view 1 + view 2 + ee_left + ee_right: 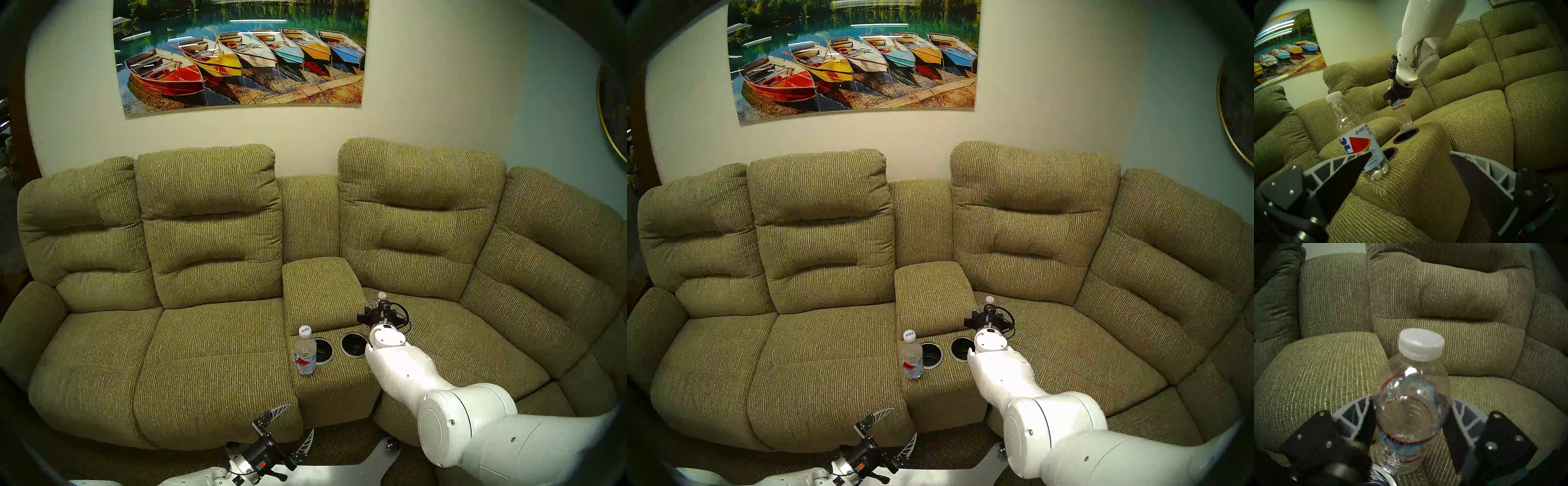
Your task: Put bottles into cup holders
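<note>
Olive ribbed fabric covers the sofa console (322, 292) under the right hand (1409, 414), which pinches the ribbed bottle (1410, 412) at its label, both fingers pressed to its sides. That bottle hangs tilted just behind the right cup holder (1405, 136), base near the rim. Nearer and to its left, the watermelon-label bottle (1360, 139) stands upright beside the left cup holder (322, 349). Low and well apart, the left hand (1405, 162) is spread wide, holding nothing.
</note>
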### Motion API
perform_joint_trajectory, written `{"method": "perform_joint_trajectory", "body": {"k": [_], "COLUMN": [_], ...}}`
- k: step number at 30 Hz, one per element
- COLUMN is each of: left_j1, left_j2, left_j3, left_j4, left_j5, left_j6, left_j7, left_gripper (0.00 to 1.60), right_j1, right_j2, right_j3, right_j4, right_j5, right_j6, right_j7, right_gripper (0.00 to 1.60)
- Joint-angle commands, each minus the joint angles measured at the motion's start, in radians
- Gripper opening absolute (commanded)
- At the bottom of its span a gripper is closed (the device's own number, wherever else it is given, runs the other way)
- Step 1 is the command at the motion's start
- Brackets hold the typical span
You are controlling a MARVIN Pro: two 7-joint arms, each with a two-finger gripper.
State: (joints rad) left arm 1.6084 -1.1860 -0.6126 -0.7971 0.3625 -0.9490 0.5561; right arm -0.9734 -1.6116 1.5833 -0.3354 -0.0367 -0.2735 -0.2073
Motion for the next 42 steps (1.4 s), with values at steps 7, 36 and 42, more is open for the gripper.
{"method": "perform_joint_trajectory", "body": {"k": [7, 36, 42], "left_j1": [-0.002, -0.001, 0.000], "left_j2": [-0.001, -0.001, 0.000], "left_j3": [0.000, 0.000, 0.000], "left_j4": [-0.007, -0.009, -0.011], "left_j5": [0.001, 0.001, 0.001], "left_j6": [-0.003, -0.003, -0.002], "left_j7": [0.001, 0.001, 0.001], "left_gripper": [1.60, 1.60, 1.60], "right_j1": [-0.071, -0.340, -0.380], "right_j2": [-0.036, -0.055, -0.046], "right_j3": [0.036, 0.046, -0.035], "right_j4": [0.030, -0.333, -0.415], "right_j5": [0.014, 0.165, 0.235], "right_j6": [-0.192, -0.337, -0.225], "right_j7": [-0.152, 0.081, 0.069], "right_gripper": [0.73, 0.70, 0.68]}}
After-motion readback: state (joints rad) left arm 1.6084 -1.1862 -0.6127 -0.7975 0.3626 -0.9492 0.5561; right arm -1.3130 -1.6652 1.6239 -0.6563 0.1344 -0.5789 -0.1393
